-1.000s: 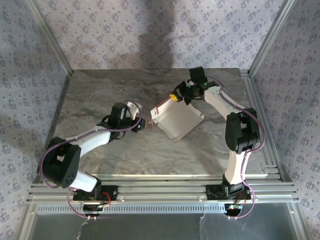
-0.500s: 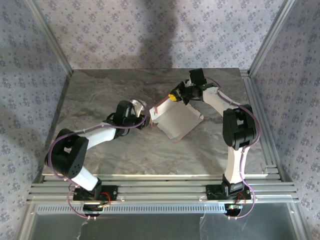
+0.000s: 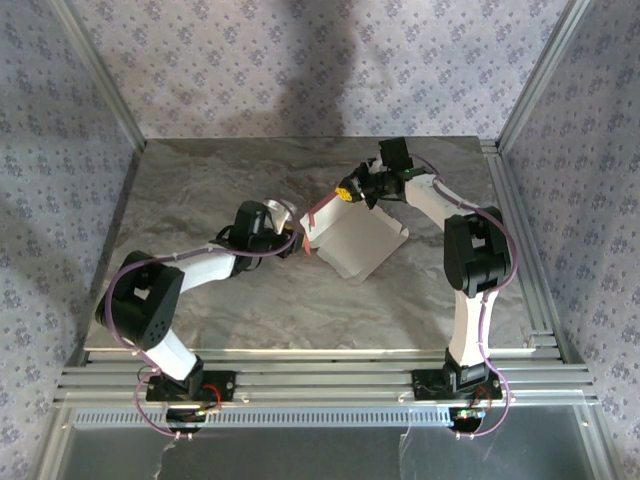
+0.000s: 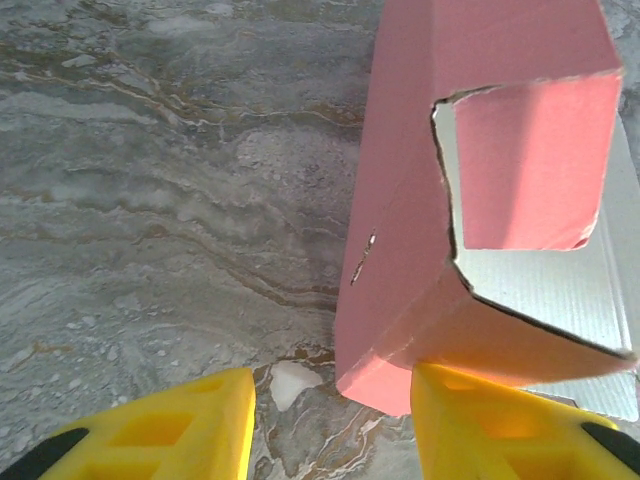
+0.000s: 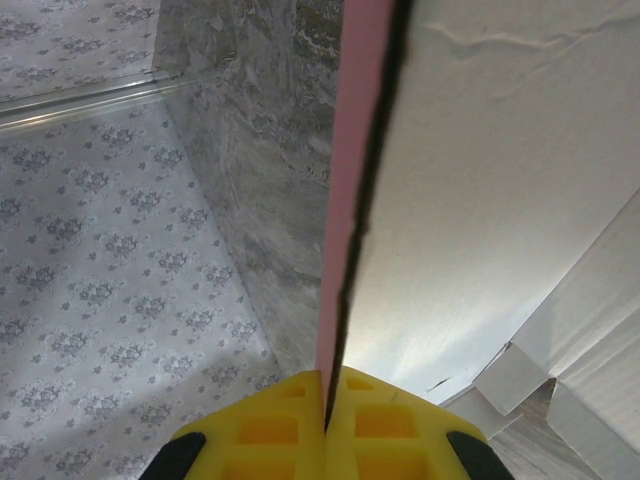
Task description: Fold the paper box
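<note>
Pink-red outside and pale whitish inside, lying part-folded as a thin cardboard paper box around the middle of the grey marbled table, a little toward the far side. Clamping its raised pink edge tight in the fully closed right gripper. Holding the left gripper part open, gripping nothing, with the box's near corner just ahead between its yellow fingers.
</note>
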Available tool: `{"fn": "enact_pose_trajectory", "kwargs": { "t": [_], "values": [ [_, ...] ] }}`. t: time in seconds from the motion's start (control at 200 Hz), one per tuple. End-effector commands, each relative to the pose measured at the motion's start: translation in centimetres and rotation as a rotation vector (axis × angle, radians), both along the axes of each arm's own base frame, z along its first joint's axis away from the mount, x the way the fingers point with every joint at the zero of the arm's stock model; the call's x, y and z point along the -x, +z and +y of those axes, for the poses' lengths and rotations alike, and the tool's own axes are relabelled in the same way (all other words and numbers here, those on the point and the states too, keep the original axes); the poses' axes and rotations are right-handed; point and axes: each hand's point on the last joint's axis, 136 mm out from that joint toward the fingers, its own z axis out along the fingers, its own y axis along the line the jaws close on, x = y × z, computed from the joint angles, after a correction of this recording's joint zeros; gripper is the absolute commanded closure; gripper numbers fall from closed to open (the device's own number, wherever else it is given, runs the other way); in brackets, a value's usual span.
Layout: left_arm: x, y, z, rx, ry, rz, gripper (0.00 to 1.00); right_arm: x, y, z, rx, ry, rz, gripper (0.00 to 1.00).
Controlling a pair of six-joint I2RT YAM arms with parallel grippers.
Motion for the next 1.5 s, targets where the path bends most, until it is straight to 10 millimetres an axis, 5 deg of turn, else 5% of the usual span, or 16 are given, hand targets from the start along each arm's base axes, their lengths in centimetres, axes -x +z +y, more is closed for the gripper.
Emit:
{"fn": "enact_pose_trajectory", "kwargs": {
  "t": [0.0,0.924,1.094,1.314,1.494],
  "values": [
    [-0.5,3.1,-2.2,0.063,-0.074,-0.092,0.56,0.4,-2.8,-1.0,0.052,-0.011,0.077,1.0],
    [1.1,4.5,-6.5,0.109,-0.121,-0.119,0.59,-0.4,-1.9,-0.8,0.013,-0.038,0.06,1.0],
    [2.1,4.6,-7.2,0.113,-0.166,-0.123,0.53,-0.5,-1.5,-0.8,0.002,-0.039,0.057,1.0],
    [3.5,4.6,-7.3,0.06,-0.247,-0.12,0.45,-0.3,-1.5,-1.0,0.002,-0.03,0.058,1.0],
    [3.5,3.7,-4.5,0.013,-0.165,-0.104,0.46,-0.2,-1.4,-1.1,0.002,-0.027,0.053,1.0]
  ]
}}
